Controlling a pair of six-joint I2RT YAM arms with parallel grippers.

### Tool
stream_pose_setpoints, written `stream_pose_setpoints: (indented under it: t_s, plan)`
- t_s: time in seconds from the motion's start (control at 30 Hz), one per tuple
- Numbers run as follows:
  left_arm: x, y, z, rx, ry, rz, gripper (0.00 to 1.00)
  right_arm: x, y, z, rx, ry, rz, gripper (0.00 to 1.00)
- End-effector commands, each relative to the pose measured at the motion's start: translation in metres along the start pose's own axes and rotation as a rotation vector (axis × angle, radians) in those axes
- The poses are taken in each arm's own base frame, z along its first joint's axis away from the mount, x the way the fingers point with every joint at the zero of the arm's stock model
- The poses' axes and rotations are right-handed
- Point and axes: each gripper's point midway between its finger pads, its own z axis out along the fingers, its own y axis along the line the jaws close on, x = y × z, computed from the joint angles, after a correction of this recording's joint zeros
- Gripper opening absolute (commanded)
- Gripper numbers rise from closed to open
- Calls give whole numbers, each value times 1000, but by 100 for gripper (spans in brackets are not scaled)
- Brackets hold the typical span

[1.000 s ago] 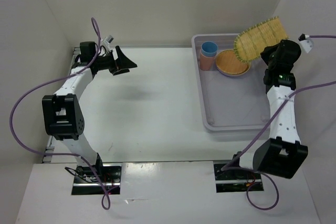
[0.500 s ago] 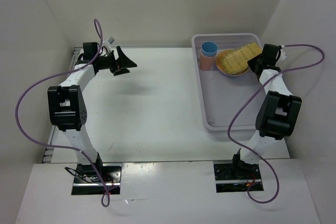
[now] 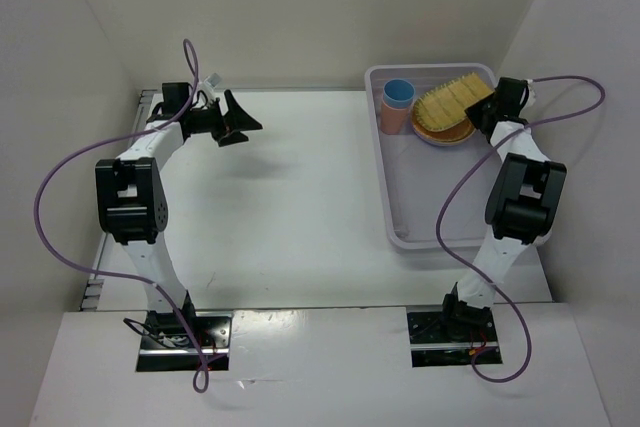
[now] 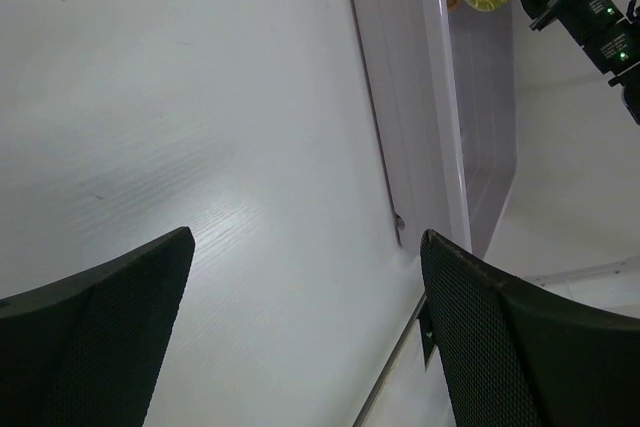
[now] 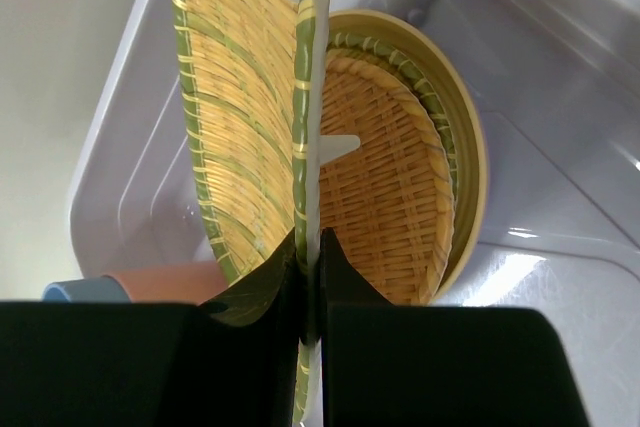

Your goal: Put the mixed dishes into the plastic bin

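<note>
The plastic bin (image 3: 385, 187) stands on the right of the table. My right gripper (image 3: 487, 107) is shut on the rim of a squarish yellow woven plate (image 3: 455, 97) at the bin's far end. In the right wrist view the gripper (image 5: 310, 257) holds this plate (image 5: 235, 97) on edge, tilted over a round woven plate (image 5: 385, 187). That round plate lies on an orange plate (image 3: 445, 137). A blue cup (image 3: 398, 94) sits nested in a coral cup (image 3: 392, 119) in the bin's far left corner. My left gripper (image 3: 240, 119) hangs open and empty over the table's far left.
White walls close in the table at the back and on both sides. In the left wrist view the bin's long wall (image 4: 400, 97) runs ahead of the open left gripper (image 4: 305, 237), above bare white tabletop (image 4: 200, 97). Purple cables loop off both arms.
My right arm has brought the squarish woven plate down from above the bin's far right corner to just over the round plates inside. The left arm has hardly moved.
</note>
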Motion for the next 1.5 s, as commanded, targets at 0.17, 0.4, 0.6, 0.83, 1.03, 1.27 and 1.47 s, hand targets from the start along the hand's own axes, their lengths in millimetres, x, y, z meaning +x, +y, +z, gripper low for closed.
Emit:
stream_pose_setpoints:
  t_s: [0.17, 0.4, 0.6, 0.83, 1.03, 1.27, 1.47]
  plan:
    - [-14, -8, -2, 34, -18, 76, 100, -26, 34, 12, -120, -49, 27, 0]
    - [-13, -6, -2, 24, -18, 68, 100, -18, 27, 20, -107, -21, 29, 4]
    - [-11, -4, -1, 22, -13, 61, 100, -13, 21, 22, -80, 7, 4, 51]
    - [-12, -7, -3, 24, -18, 78, 100, -25, -1, 0, 75, -30, -58, 68]
    - [-11, 5, -1, -150, -22, 115, 100, -26, -13, -49, 137, -54, -94, 95]
    - [-18, 6, -14, -442, -88, 287, 100, -19, 22, -130, 77, -150, -241, 99]
    - [-21, -21, -37, -506, -141, 393, 100, -7, 58, -195, -42, -196, -351, 99]
